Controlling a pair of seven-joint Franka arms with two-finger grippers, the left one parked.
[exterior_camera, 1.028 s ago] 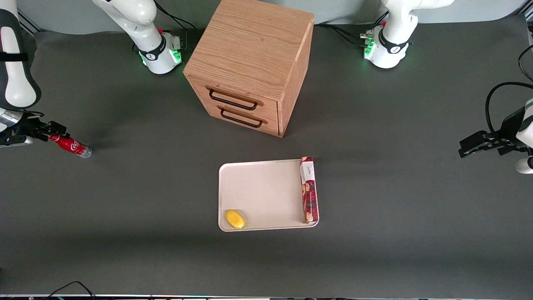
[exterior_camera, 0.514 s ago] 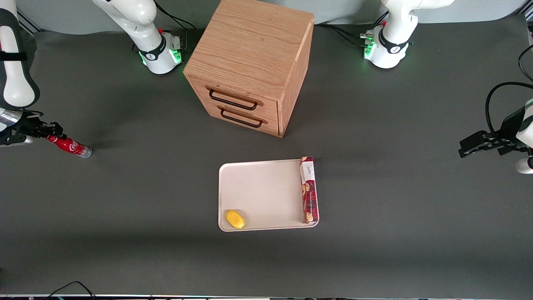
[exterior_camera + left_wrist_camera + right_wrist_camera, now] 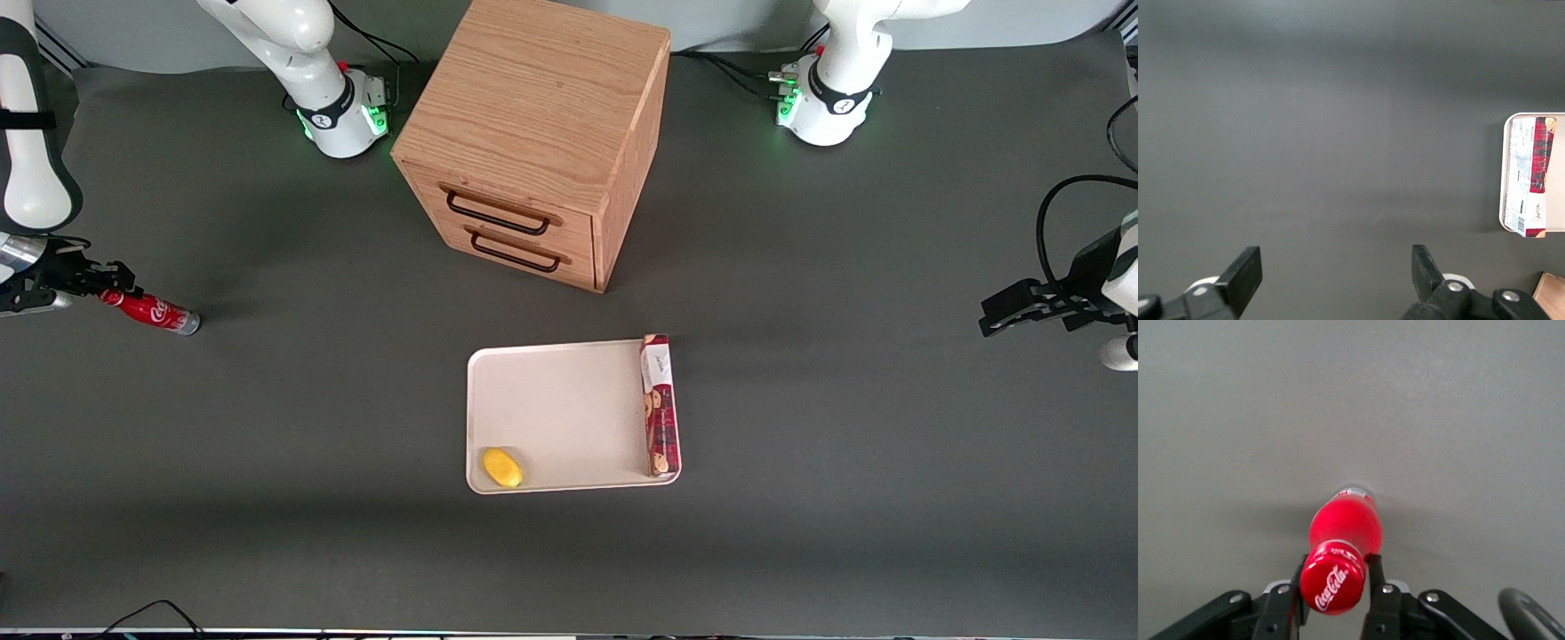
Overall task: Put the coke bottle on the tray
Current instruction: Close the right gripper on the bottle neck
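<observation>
1. The bottle (image 3: 149,310) is at the working arm's end of the desk, close to that edge, well apart from the tray (image 3: 551,400).
2. Its long axis is upright: the cap end is raised in the gripper (image 3: 105,289), and the silvery base points down at the desk.
3. In the front view I cannot tell whether the base touches the desk or hangs just above it.
4. In the right wrist view the red cap (image 3: 1333,587) faces the camera and the body runs away from it, the base farthest off.
5. The gripper is clamped on the bottle's neck just under the cap, one finger (image 3: 1375,587) on each side.
6. The tray lies mid-desk, nearer the front camera than the cabinet (image 3: 533,142).
7. A box (image 3: 660,404) lies along the tray's edge toward the parked arm; a lemon (image 3: 501,468) sits in the corner nearest the camera at the working arm's end.
8. The tray's middle is bare.
9. Between bottle and tray there is only open dark desk (image 3: 338,400).
</observation>
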